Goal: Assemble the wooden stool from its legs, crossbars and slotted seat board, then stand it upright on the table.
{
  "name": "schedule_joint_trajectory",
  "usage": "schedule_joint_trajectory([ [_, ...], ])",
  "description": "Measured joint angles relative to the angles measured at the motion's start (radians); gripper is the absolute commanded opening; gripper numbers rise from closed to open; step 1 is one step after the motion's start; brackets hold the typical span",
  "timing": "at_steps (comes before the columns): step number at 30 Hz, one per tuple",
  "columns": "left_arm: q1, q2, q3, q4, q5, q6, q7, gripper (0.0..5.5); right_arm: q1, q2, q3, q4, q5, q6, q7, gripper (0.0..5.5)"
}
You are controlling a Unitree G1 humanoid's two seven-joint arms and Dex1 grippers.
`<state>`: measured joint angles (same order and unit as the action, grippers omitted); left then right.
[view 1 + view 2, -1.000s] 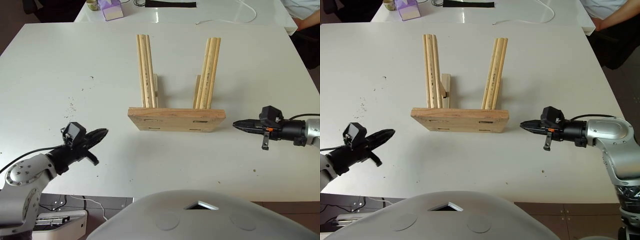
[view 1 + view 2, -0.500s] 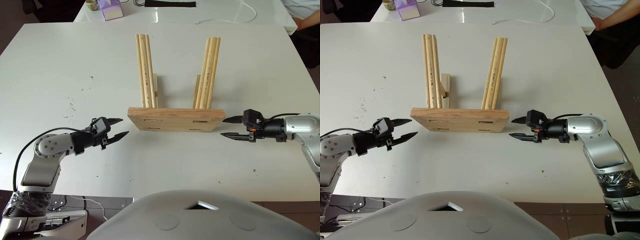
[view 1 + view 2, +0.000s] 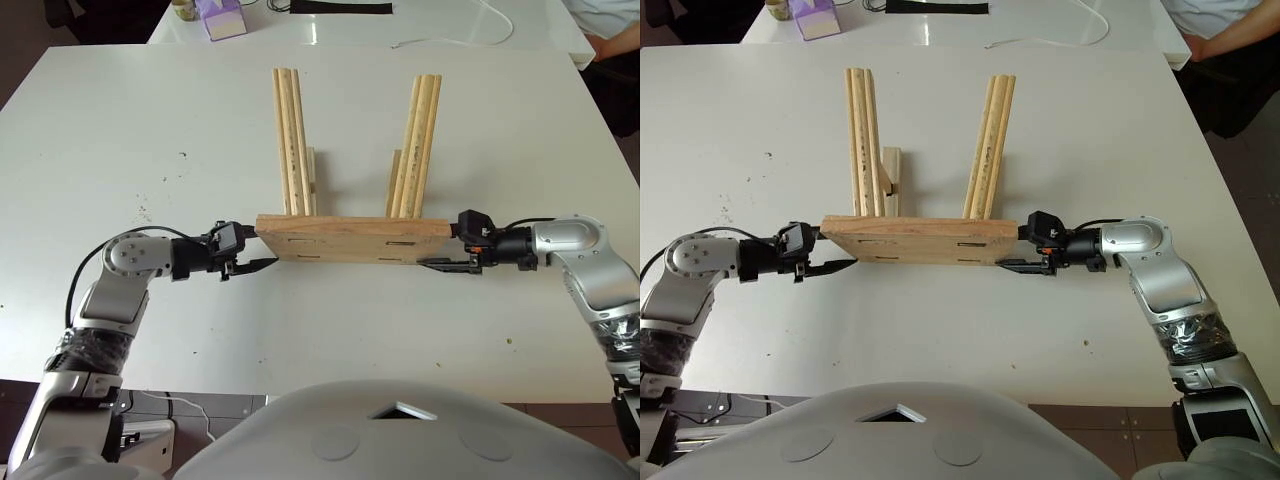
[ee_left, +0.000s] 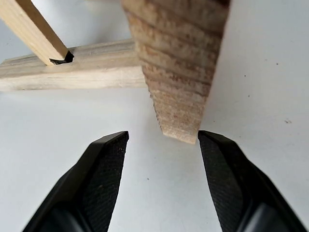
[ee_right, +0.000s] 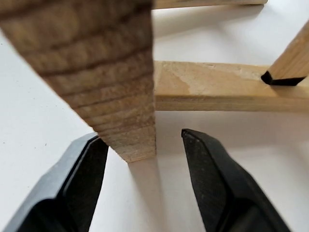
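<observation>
Specks [image 3: 143, 212] dot the white table [image 3: 110, 110], another table [image 3: 440, 22] behind; both jaws gape around the seat board [image 3: 350, 240].

White table [image 3: 120, 120]; behind it a second white table [image 3: 330, 25], perhaps dark floor [image 3: 15, 50] beside.

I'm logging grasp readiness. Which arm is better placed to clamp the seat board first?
About equal: the right gripper has open fingers straddling the seat board end, one nearly touching. The left gripper frames the other end with one finger nearly touching too.
</observation>
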<state>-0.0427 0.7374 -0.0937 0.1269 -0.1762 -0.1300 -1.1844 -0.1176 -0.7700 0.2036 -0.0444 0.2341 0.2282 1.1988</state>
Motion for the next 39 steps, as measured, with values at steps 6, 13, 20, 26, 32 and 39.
schedule_joint_trajectory([
  [6, -0.054, -0.034, -0.031, 0.028, -0.001, -0.015, -0.025, 2.68, -0.065, 0.046, 0.041, 0.081, -0.019, -0.037, 0.031, 2.69],
  [13, -0.092, -0.073, -0.060, 0.070, 0.001, -0.060, -0.037, 2.18, -0.102, 0.064, 0.061, 0.172, -0.039, -0.070, 0.064, 1.82],
  [20, -0.056, -0.041, -0.024, -0.038, -0.127, 0.102, -0.091, 1.74, -0.096, 0.019, -0.008, 0.056, 0.117, 0.144, 0.145, 1.47],
  [26, 0.025, 0.034, 0.085, -0.291, -0.391, 0.498, -0.097, 1.74, -0.058, -0.079, -0.160, -0.132, 0.359, 0.430, 0.179, 1.47],
  [32, 0.028, 0.047, 0.170, -0.337, -0.782, 0.666, 0.016, 1.74, -0.050, -0.119, -0.287, -0.147, 0.676, 0.592, 0.076, 1.47],
  [39, 0.046, -0.003, 0.172, -0.378, -1.129, 0.662, 0.234, 1.74, -0.012, -0.060, -0.369, -0.130, 1.146, 0.558, -0.242, 1.47],
])
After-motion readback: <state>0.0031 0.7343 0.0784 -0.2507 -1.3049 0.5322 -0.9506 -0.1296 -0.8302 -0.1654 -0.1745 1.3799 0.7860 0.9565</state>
